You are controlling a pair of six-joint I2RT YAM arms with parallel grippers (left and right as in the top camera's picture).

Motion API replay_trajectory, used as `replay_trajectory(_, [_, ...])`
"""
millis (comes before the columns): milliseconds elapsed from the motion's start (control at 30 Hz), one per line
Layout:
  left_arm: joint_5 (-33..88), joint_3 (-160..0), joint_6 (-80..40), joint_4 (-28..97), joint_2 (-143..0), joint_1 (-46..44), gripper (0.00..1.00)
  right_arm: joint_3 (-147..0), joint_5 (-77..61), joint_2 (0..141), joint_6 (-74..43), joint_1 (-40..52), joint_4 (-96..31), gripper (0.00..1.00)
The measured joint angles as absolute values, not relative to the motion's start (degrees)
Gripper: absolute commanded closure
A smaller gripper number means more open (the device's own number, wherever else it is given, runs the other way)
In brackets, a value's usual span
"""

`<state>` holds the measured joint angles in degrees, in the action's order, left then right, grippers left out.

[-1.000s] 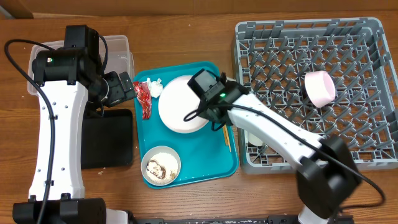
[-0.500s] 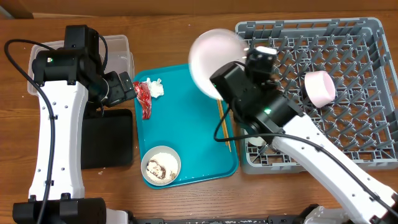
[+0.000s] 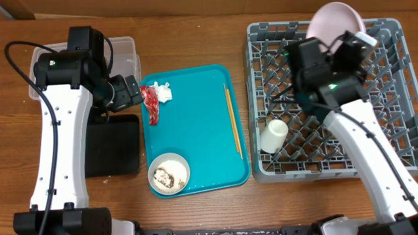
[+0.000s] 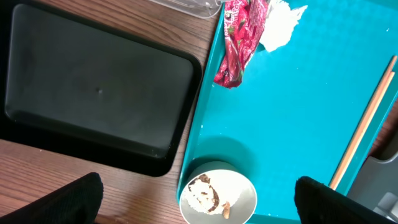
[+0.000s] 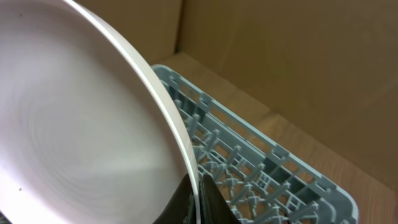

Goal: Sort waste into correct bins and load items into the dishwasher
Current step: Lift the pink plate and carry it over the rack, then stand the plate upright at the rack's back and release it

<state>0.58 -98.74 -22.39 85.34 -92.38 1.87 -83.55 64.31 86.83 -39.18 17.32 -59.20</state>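
Your work surface is a brown wooden desk (image 3: 196,39). In the overhead view its grain runs left to right and the finish has a slight sheen. The light is even and the shadows on the wood are soft. A tan, cardboard-like edge (image 3: 16,8) shows at the overhead view's top left corner. In the right wrist view, plain brown panels (image 5: 280,50) stand behind the desk and meet at a vertical seam.

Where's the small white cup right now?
Overhead, the small white cup sits in the near-left corner of the grey plastic dish rack, right of the teal tray.
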Motion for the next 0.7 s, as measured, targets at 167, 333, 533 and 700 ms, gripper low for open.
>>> replay_trajectory(167, [0.6, -98.7, -22.4, 85.3, -92.4, 1.9, 0.0, -83.5, 60.7, 90.3, -37.4, 14.4, -60.1, 0.96])
replay_trajectory(333, [0.6, -98.7, -22.4, 85.3, -92.4, 1.9, 0.0, -82.8, 60.0, 95.2, -36.7, 14.4, -58.6, 0.96])
replay_trajectory(533, [0.6, -98.7, -22.4, 85.3, -92.4, 1.9, 0.0, -82.7, 64.5, 100.2, -35.0, 14.3, -52.8, 0.96])
replay_trajectory(700, [0.6, -98.7, -22.4, 85.3, -92.4, 1.9, 0.0, -82.7, 67.1, 103.0, -29.2, 14.0, -44.5, 0.96])
